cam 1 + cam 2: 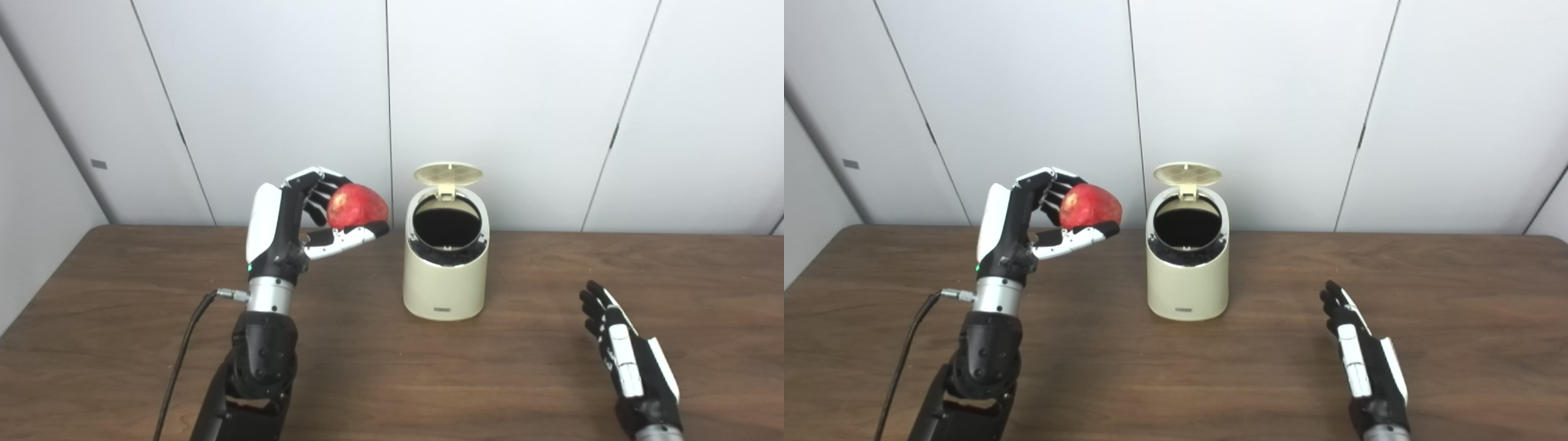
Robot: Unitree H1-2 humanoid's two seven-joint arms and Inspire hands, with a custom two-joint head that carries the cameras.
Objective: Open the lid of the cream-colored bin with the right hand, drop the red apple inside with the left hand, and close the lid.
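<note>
Apple held up beside the open bin.

The left hand (288,220) has its fingers (315,184) curled around the red apple (357,205), raised left of the cream-colored bin (446,269), whose lid (448,173) stands open. It looks firm, smooth, likely slippery, and is best cupped round its middle. The right hand (631,361) rests spread, empty.

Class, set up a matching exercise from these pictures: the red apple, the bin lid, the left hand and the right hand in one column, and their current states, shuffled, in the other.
Column 1:
1. red apple
2. bin lid
3. left hand
4. right hand

Column 2:
A. open, holding nothing, low over the table
B. raised, fingers closed on the fruit
C. flipped up at the back
D. held in the air left of the bin

Pairs: 1-D, 2-C, 3-B, 4-A
</note>
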